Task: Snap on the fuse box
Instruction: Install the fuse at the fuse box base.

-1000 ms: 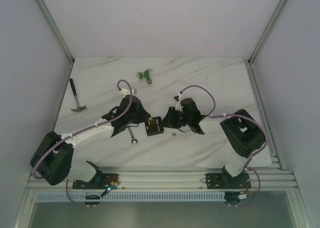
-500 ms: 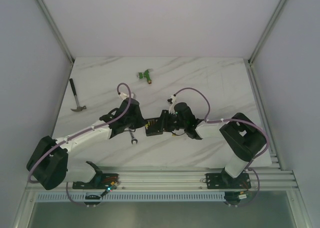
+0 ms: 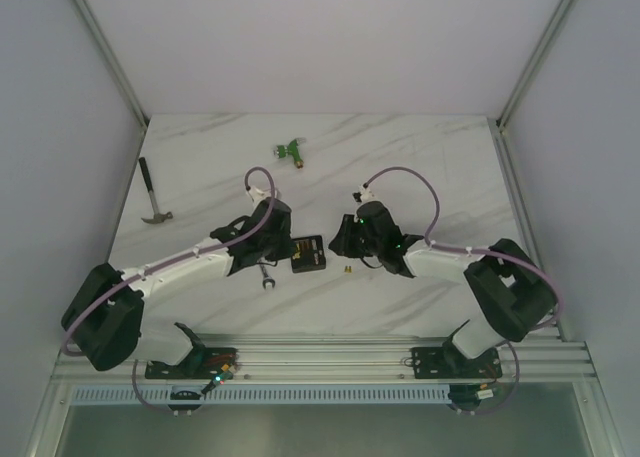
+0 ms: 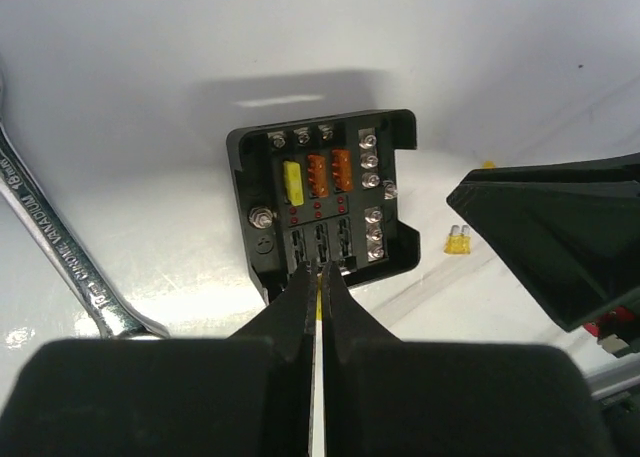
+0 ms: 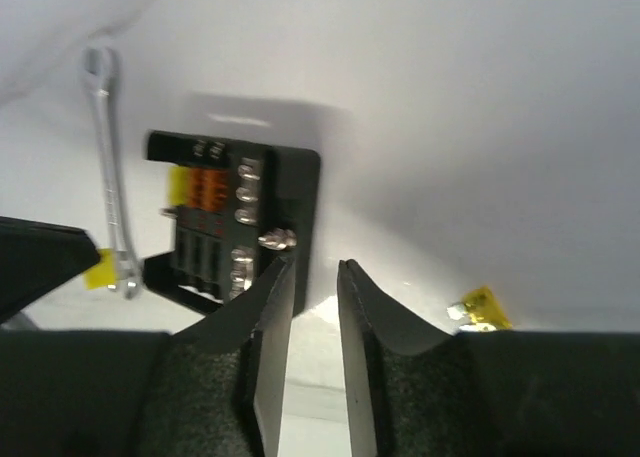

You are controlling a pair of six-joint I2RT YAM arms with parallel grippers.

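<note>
The fuse box (image 3: 307, 254) is a small black square lying flat mid-table, with its yellow and orange fuses (image 4: 318, 174) uncovered; no lid shows on it. My left gripper (image 4: 320, 273) is shut at the box's near edge, with a thin yellow fuse (image 5: 102, 269) pinched at its tip. From above, the left gripper (image 3: 284, 247) touches the box's left side. My right gripper (image 5: 313, 267) stands slightly open and empty at the box's right edge (image 5: 300, 212). From above, the right gripper (image 3: 341, 243) is just right of the box.
Two loose yellow fuses (image 3: 346, 269) lie right of the box, one of them (image 5: 480, 309) beside my right fingers. A wrench (image 3: 264, 274) lies at the box's left, under my left arm. A hammer (image 3: 152, 199) lies at the far left and a green connector (image 3: 291, 150) at the back.
The right gripper reached onto the box, then drew back to its right edge and narrowed a little. The left gripper slid a little toward the front at the box's left side.
</note>
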